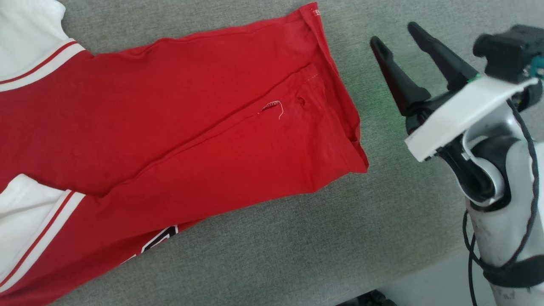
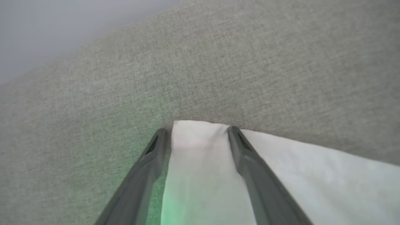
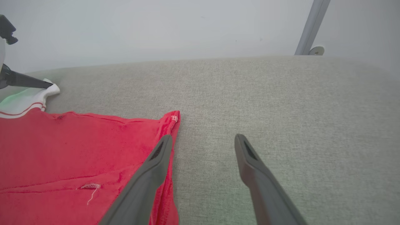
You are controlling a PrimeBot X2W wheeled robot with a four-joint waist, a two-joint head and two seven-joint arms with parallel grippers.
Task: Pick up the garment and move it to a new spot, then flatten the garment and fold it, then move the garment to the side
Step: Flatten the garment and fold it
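The garment (image 1: 178, 127) lies spread on the grey cushion, red body folded lengthwise, white sleeve ends with red stripes at the left, black numerals at its lower edge. My right gripper (image 1: 395, 35) hovers open to the right of the hem, apart from the cloth. In the right wrist view the right gripper (image 3: 203, 138) has its left finger over the hem edge of the garment (image 3: 78, 150). In the left wrist view my left gripper (image 2: 197, 131) stands open, with the white sleeve end of the garment (image 2: 200, 168) lying between its fingers.
The grey upholstered surface (image 1: 297, 246) runs under everything, with bare room right of the hem. Its front edge meets pale floor (image 1: 429, 284) at the lower right. A metal pole (image 3: 312, 28) stands behind the surface's far right, against a pale wall.
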